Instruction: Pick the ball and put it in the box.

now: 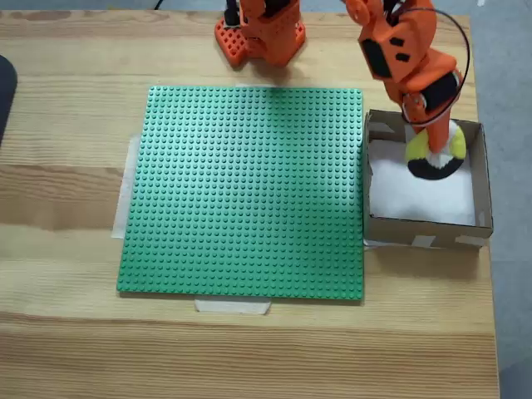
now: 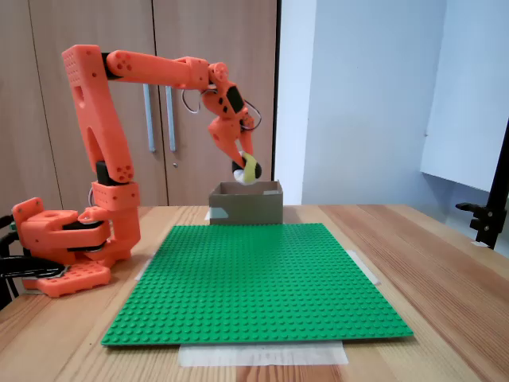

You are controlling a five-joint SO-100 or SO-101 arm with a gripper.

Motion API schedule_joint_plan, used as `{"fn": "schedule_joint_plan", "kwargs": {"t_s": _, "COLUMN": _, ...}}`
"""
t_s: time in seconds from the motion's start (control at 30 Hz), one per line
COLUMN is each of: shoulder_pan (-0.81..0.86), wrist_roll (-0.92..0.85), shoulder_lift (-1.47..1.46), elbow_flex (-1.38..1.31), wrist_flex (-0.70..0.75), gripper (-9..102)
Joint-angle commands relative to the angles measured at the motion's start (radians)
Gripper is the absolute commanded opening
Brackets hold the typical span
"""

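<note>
Pale wooden table (image 1: 66, 349) with taped green studded baseplate (image 1: 249, 191), cardboard box (image 1: 424, 230), orange arm base (image 2: 67, 247).

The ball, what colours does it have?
Yellow, white and black patches on the ball, best seen in a fixed view from above.

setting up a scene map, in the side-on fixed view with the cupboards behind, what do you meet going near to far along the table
strip of pale tape at the front edge → green studded baseplate → cardboard box, with the ball held just above its rim in the gripper
</note>
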Motion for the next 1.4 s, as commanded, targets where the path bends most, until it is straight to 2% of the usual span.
{"fn": "schedule_joint_plan", "kwargs": {"t_s": 0.0, "shoulder_pan": 0.020, "wrist_roll": -0.006, "shoulder_lift": -0.002, "elbow_flex": -0.060, "wrist_flex": -0.031, "gripper": 1}}
{"fn": "schedule_joint_plan", "kwargs": {"t_s": 0.6, "shoulder_pan": -0.009, "wrist_roll": 0.026, "shoulder_lift": -0.183, "elbow_flex": -0.183, "wrist_flex": 0.023, "gripper": 4}}
{"fn": "schedule_joint_plan", "kwargs": {"t_s": 1.37, "shoulder_pan": -0.021, "wrist_roll": 0.049, "shoulder_lift": -0.207, "elbow_flex": -0.143, "wrist_flex": 0.018, "gripper": 13}}
